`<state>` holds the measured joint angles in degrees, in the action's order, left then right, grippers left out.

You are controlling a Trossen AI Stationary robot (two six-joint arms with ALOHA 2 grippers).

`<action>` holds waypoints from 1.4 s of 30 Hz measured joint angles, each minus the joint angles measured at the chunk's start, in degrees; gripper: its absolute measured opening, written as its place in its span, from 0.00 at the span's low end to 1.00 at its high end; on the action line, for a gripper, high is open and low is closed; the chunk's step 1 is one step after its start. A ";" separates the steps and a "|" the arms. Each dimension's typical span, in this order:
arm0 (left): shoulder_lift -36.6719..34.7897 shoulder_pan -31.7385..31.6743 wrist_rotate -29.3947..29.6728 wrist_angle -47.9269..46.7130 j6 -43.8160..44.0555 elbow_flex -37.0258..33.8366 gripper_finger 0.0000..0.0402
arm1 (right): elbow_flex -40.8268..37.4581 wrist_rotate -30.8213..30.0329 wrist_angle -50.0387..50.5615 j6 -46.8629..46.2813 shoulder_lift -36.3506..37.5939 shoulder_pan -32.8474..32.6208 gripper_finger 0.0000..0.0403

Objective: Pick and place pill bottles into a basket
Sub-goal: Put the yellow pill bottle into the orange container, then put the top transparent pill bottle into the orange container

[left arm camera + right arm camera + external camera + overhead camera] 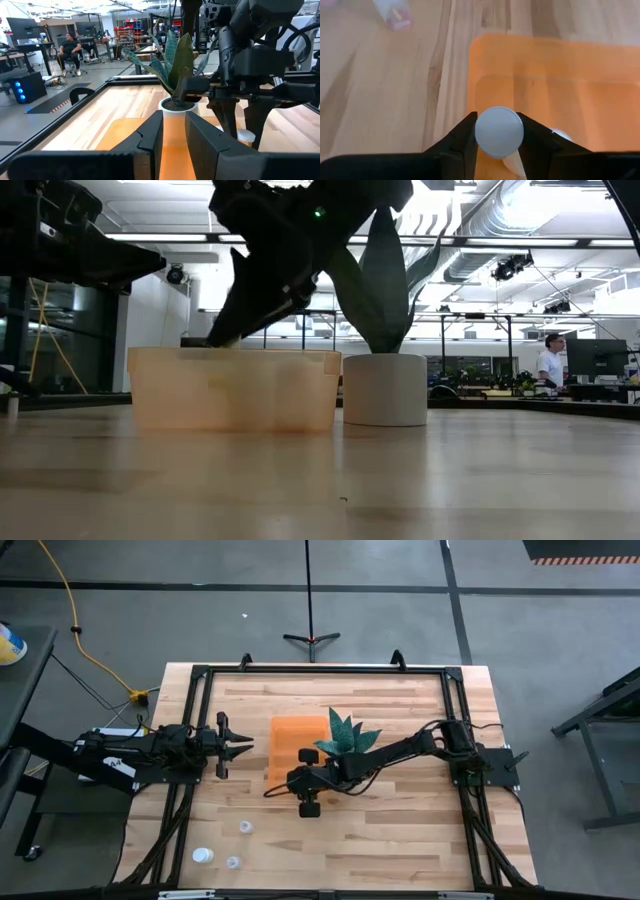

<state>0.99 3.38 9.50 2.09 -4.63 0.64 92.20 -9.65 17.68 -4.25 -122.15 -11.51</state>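
Clamped in the right gripper (498, 134), a pill bottle (498, 132) shows cap-on to the wrist cam, white ribbed cap squeezed between both dark fingers, hanging above the near rim of the orange basket (560, 65). Inside the basket, a bit of another white bottle (561, 134) peeks out beside one finger; can't tell how many more are in there. From above, the right arm reaches across from the table's right side, w/ its gripper (309, 783) at the basket's (288, 730) front edge, next to the potted plant (345, 736). Plant sits in a white pot (385, 389) just beside the basket (232, 388) in the low view, touching or nearly so.

Left gripper (236, 745) hovers just left of the basket, fingers parted a little, nothing between them.

Wood-plank table (400, 840), black frame round the edges. Three loose bottles stand near the front-left corner: one (245, 827), one (203, 855), one (232, 862), well apart from the basket. One of them stands on the wood left of the basket in the right wrist cam.

Room: grey floor, yellow cable (75, 625), a stand base (311, 638) behind the table. A seated person (68, 50) at desks w/ monitors; another person (550, 365) stands far off.
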 joint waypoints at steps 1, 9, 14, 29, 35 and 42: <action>0.00 0.01 0.00 0.01 0.00 0.00 0.29 | 0.00 0.70 0.61 0.00 0.00 0.16 0.27; 0.00 0.00 0.00 0.02 0.00 0.00 0.29 | 0.00 4.77 3.97 -0.28 0.00 1.52 0.29; 0.00 0.00 0.00 0.00 0.01 0.00 0.29 | 0.00 7.29 4.93 -1.43 0.00 2.72 0.29; 0.00 0.02 0.00 0.00 -0.01 -0.02 0.29 | 0.00 7.69 3.96 -3.07 0.38 3.30 0.44; -0.01 0.00 0.00 -0.02 0.00 -0.01 0.29 | 3.17 6.73 4.69 -1.86 2.40 3.24 0.44; -0.02 0.02 0.00 -0.02 -0.02 0.00 0.29 | 13.39 3.59 12.25 3.28 2.78 -0.92 0.39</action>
<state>0.97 3.39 9.50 2.07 -4.64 0.64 105.59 -6.06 29.93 -0.97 -119.37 -12.43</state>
